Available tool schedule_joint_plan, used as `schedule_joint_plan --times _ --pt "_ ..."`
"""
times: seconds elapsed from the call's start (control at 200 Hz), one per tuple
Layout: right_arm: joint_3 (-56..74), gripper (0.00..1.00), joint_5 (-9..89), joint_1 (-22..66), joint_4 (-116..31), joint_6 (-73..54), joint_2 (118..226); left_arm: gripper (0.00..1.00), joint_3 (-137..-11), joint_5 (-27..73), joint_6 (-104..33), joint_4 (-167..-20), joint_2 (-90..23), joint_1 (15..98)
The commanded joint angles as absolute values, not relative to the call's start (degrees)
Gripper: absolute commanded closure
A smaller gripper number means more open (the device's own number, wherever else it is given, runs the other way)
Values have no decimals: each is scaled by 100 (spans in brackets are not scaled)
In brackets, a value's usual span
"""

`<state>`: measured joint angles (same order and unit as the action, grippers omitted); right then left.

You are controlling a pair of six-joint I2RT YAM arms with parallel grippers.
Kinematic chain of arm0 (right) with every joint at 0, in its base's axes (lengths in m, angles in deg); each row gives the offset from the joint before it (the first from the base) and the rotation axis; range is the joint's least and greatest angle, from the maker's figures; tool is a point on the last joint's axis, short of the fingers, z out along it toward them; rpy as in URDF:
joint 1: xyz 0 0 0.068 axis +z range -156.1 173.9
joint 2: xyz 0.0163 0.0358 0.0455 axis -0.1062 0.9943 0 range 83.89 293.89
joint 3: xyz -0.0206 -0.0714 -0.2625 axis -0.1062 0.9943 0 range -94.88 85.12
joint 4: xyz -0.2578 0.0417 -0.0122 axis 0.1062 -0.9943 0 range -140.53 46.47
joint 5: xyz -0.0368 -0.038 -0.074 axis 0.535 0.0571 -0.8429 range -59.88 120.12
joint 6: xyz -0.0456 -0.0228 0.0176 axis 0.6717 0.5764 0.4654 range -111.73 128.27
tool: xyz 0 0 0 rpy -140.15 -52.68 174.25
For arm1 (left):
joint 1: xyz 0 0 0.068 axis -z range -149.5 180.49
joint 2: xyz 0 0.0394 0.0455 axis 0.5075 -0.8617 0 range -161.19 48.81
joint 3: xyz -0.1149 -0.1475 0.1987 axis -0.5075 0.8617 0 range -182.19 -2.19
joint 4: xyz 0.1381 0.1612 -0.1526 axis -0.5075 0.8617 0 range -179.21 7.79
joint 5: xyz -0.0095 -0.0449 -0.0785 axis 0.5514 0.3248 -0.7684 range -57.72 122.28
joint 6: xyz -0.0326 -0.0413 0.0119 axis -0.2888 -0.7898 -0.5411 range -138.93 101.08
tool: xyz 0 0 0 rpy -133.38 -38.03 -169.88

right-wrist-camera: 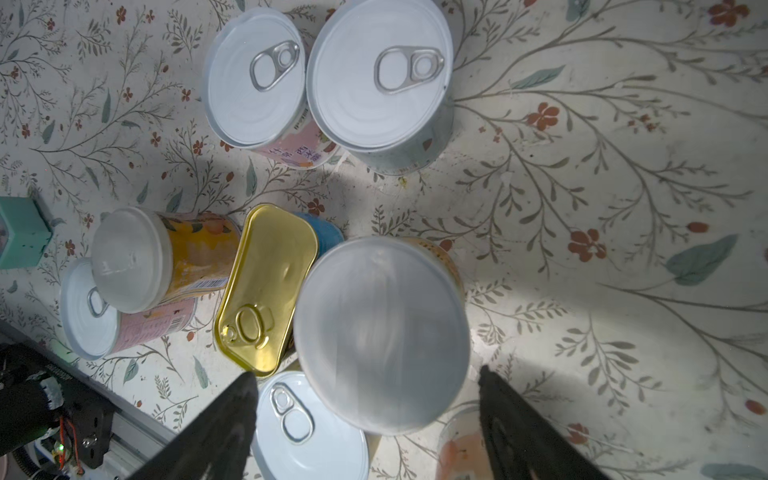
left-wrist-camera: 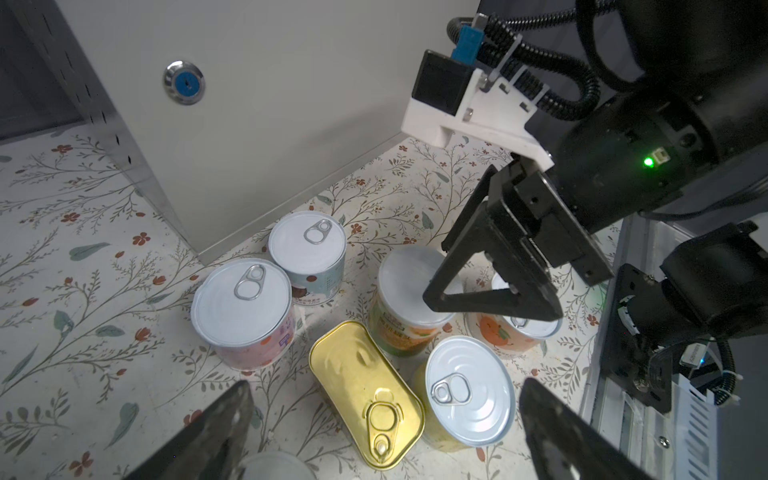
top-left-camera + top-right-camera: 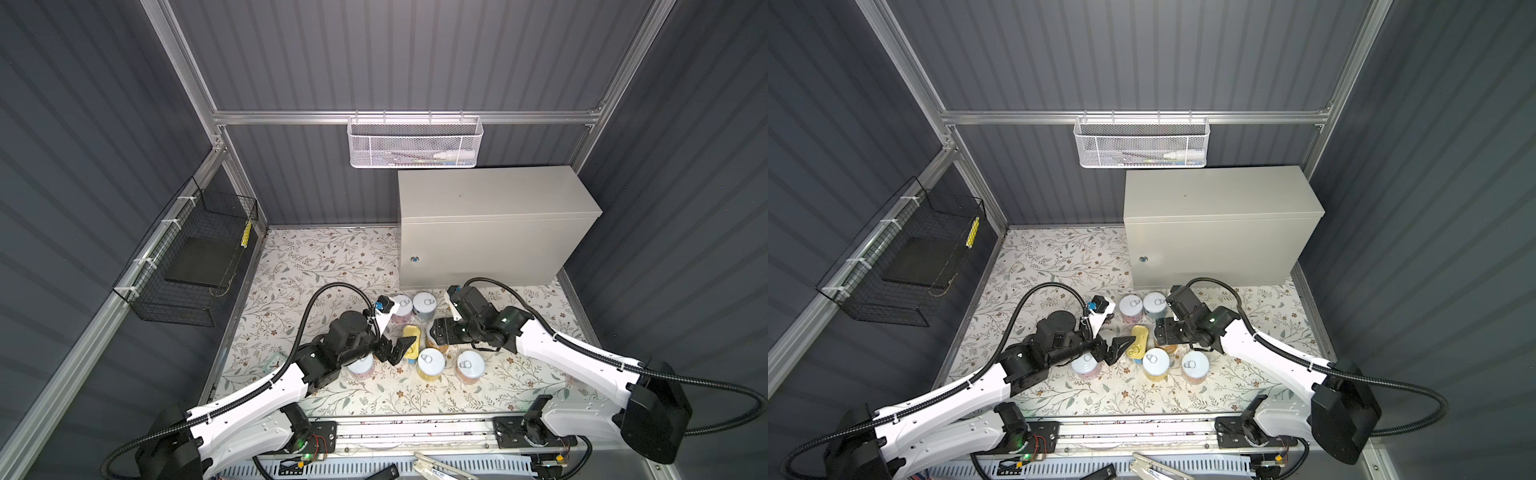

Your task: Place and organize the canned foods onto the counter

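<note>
Left fingers (image 2: 216, 432) and right fingers (image 1: 224, 424) released, you're straddling the mid-frame white-lidded can (image 1: 382, 332) with the right, risking tipping it onto the gold tin (image 1: 266, 286)

Cyl. tins (image 3: 430, 361) clustered on floral mat, gold oblong tin (image 2: 365, 390) in mid, beige counter (image 3: 490, 195) just behind

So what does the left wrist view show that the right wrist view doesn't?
Only the left wrist view: the beige-grey metal cabinet with its round blue lock. Only the right wrist view: a small teal box. Both: the flat gold-topped oblong tin, the pink-labelled pull-tab can, the pale-blue-labelled pull-tab can, and the plain white-lidded orange can.
</note>
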<state>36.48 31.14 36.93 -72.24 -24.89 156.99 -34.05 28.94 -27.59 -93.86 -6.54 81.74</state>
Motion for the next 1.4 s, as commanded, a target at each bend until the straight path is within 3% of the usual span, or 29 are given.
schedule_joint_plan --times 0.0,0.205,0.355,0.69,0.925,1.276,1.396 --pt "3490 15 2734 3816 -7195 -2583 15983 0 -3346 3119 -2894 -9270 -586 8191" --pt "3346 16 2338 3978 -7106 -2688 16421 0 -3452 3292 -2826 -9170 -697 8191" --pt "3362 27 2207 3996 -6964 -2785 16549 0 -3548 3346 -2745 -9039 -812 8191" --pt "3260 22 1526 4005 -7284 -2763 16777 0 -3578 3808 -2752 -8870 -1149 8191" --pt "3164 21 1447 4005 -7250 -2675 16994 0 -3585 3893 -2779 -8921 -1300 8191" --pt "2993 13 1301 3996 -7275 -2628 17239 0 -3552 3878 -2853 -9012 -1412 8191" --pt "2967 18 1270 3996 -7234 -2618 17223 0 -3546 3904 -2890 -9042 -1447 8191"
